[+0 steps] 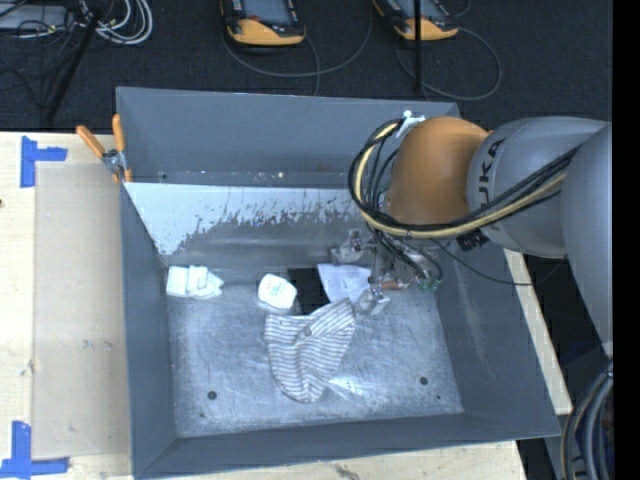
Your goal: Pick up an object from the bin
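Dark floor and loose cables lie beyond the grey metal bin (250, 138), whose floor and back wall are scuffed. My gripper (375, 298) hangs low near the middle of the bin, a little toward the right wall, right at the upper end of a striped cloth (305, 353). My own wrist covers much of the tip, so I cannot tell whether the gripper is open or closed, nor whether any cloth is in it.

The cloth is thin, grey-and-white striped, crumpled and limp. It trails from my gripper toward the front edge in soft folds. Just behind it lie a flat white sheet-like piece (340, 280) and a small black thing (306, 286). A rounded white lump (277, 292) sits just beside the cloth on its left, and a crumpled white wad (193, 282) lies well apart near the left wall.

I judge the cloth to be the sensible pick. To do it well I should pinch a bunched fold rather than one flat layer, get close to the metal floor without scraping it, and clamp firmly, since thin fabric slips. A straight lift should let it drape free, though the white sheet next to it could snag and ride along.
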Tool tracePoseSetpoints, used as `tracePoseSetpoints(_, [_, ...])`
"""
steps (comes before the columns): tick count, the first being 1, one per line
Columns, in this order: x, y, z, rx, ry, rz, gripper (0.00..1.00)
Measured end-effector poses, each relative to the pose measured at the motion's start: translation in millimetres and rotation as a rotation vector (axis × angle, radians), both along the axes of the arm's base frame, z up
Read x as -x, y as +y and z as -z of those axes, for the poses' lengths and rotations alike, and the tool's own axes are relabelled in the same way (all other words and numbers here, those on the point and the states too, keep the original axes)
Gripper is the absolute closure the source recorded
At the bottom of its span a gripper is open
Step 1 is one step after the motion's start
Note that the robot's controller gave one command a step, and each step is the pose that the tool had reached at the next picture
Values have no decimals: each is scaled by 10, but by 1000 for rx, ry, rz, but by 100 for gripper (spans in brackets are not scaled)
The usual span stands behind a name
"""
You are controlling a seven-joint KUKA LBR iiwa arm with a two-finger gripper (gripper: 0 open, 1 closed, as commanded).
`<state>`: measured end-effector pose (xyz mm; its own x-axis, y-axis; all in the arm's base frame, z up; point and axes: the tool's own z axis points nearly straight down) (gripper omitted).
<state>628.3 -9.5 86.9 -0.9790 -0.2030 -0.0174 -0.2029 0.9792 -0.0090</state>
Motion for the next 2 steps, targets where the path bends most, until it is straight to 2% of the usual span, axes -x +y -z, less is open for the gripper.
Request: tracePoseSetpoints(2, [0, 14, 15, 3, 0, 19, 100])
